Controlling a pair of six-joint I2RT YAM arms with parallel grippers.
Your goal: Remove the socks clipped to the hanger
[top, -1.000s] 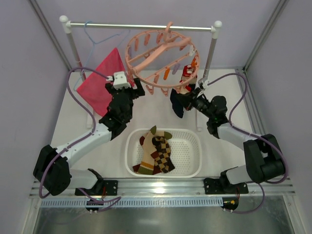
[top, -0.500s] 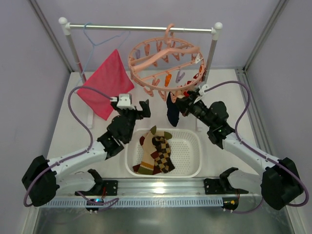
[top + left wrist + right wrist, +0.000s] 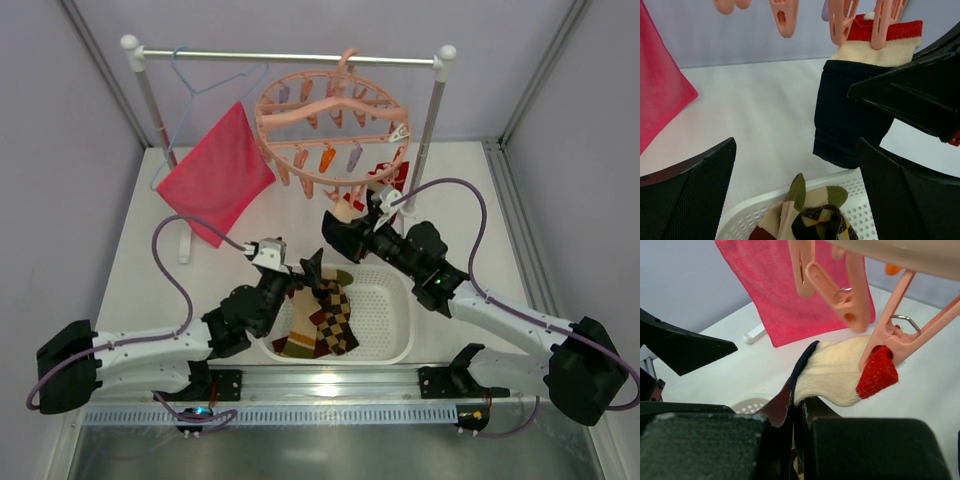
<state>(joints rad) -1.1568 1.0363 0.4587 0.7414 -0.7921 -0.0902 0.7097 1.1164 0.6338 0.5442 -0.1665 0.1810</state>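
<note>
The pink ring hanger [image 3: 330,105] hangs from the rail by its hook, with its clips dangling. A navy sock [image 3: 338,236] with a cream and red cuff [image 3: 877,372] is stretched down and to the left from one clip [image 3: 890,342], which still pinches the cuff. My right gripper [image 3: 800,435] is shut on the sock's navy part, just behind the basket. My left gripper [image 3: 305,272] stands open over the basket's back left rim with nothing between its fingers [image 3: 690,200]. Argyle and tan socks [image 3: 318,318] lie in the basket; the left wrist view also shows them [image 3: 815,217].
The white perforated basket [image 3: 400,320] sits at the near middle between the arm bases. A pink-red cloth [image 3: 215,175] hangs on a light-blue wire hanger [image 3: 195,75] at the left of the rail [image 3: 250,56]. The two grippers are close together.
My left arm drew back from the hanger down to the basket, its jaws open. The right gripper pulled the navy sock leftward and nearer, and the hanger swung.
</note>
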